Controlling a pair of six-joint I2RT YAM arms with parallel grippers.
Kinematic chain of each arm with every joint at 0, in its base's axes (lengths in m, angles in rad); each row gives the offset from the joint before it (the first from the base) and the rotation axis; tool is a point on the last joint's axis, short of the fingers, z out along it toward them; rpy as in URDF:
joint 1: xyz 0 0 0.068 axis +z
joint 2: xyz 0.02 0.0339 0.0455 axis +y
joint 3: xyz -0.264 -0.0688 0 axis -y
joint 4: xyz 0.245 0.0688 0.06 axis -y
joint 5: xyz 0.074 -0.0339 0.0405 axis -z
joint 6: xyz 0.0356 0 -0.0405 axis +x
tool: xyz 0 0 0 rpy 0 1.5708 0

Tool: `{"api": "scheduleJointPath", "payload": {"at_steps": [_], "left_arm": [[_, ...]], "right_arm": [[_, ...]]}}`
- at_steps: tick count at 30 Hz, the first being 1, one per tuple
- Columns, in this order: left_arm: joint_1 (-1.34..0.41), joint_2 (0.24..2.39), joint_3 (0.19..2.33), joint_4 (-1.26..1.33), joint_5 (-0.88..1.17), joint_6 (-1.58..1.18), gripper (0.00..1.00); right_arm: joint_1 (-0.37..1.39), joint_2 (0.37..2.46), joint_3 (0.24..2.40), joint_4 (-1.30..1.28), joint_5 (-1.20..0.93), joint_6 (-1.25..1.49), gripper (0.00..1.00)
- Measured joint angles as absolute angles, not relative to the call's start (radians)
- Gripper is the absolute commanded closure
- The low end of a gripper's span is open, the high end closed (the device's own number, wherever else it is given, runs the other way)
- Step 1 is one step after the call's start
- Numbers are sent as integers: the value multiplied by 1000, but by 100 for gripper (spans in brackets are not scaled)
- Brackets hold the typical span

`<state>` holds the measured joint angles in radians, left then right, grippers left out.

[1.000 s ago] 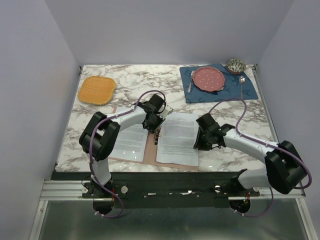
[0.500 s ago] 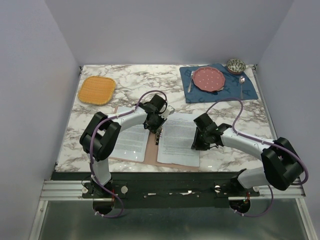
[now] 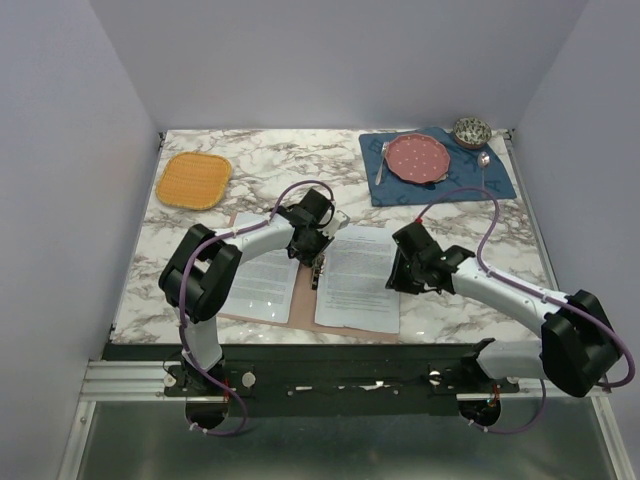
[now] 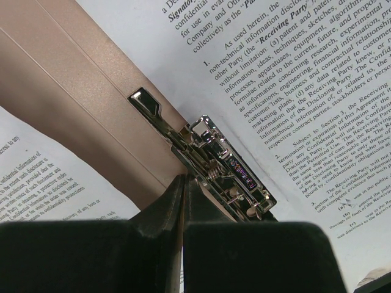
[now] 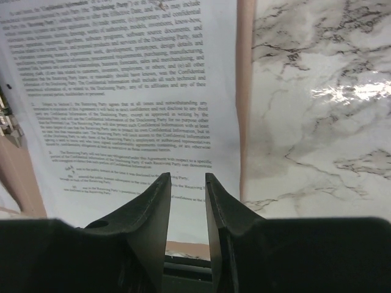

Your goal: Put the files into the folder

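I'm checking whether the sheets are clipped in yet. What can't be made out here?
Left wrist view: the left gripper's jaws cover the clip's near end; whether they pinch it is unclear.
Top view: the clip is too small to judge.
Right wrist view: the right gripper's jaws hide part of the right sheet's near edge but don't touch it.

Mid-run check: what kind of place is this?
Likely a staged test booth, not an office: plain walls box in a marble-look table, which carries a plate on a blue placemat and an open folder.
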<state>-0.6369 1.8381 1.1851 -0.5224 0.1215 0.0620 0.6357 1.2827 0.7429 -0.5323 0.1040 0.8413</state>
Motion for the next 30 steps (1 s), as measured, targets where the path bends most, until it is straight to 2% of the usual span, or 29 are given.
{"api": "scheduleJointPath", "payload": {"at_steps": [9,30], "left_arm": [[-637,1837,1183,-519,121,62,93],[-637,1836,1183,-518,120,62,93]], "right_arm": [[636,1255,635,-553,127,855,60],[636,1252,601,-503,103,876,64]]}}
